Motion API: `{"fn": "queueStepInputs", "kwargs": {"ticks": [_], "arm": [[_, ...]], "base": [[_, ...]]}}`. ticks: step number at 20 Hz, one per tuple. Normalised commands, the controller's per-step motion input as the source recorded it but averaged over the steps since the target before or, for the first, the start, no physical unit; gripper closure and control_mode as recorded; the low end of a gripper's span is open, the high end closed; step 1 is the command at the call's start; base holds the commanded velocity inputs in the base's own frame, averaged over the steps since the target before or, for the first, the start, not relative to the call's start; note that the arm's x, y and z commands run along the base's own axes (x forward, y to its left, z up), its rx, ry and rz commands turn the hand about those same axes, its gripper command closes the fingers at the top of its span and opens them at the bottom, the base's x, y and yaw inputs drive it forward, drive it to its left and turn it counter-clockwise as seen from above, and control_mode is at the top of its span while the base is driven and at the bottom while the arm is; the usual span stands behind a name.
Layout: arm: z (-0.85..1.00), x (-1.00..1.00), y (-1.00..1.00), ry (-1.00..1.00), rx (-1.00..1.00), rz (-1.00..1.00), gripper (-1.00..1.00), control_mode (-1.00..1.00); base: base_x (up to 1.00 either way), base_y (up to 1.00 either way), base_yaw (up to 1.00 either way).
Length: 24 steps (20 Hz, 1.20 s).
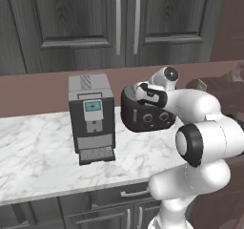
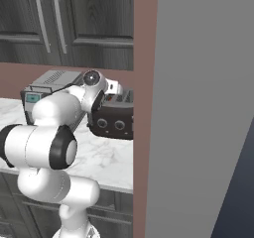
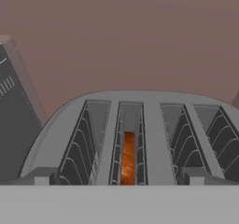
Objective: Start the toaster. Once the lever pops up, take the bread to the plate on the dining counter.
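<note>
Closest to your base cameras is the arm's big white elbow with its dark joint, folded in front of the worktop [image 1: 38, 151]; beyond it, the hand reaches forward over the toaster [image 1: 145, 114]; you see the gripper [image 1: 143, 93] from the left base view sitting just above the toaster's top, and its jaws stand at their widest with nothing between them. The toaster is dark and rounded, two round knobs on its front, standing on the marble worktop close to the brown back wall; just to its left stands the taller grey coffee machine [image 1: 91, 117], apart from it by a narrow gap. Looking along the hand, you face the toaster's top slots from above; the bread [image 3: 128, 158] sits down inside the second slot from the left, showing as a narrow orange-brown edge between the wire guides. Dark cabinet doors [image 1: 95, 23] hang above the wall.
</note>
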Motion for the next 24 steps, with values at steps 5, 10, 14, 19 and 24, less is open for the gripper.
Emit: {"fn": "queueStepInputs", "kwargs": {"ticks": [5,10,14,19,24], "arm": [[0.00,0.00,-0.08,0.00,0.00,0.00,-1.00,-1.00],[0.00,0.00,0.00,0.00,0.00,0.00,-1.00,-1.00],[0.00,0.00,0.00,0.00,0.00,0.00,-1.00,-1.00],[0.00,0.00,0.00,0.00,0.00,-0.01,-1.00,-1.00],[-0.02,0.00,0.00,0.00,0.00,-0.01,-1.00,-1.00]], "base": [[0.00,0.00,0.00],[0.00,0.00,0.00],[0.00,0.00,0.00],[0.00,0.00,0.00],[0.00,0.00,0.00]]}}
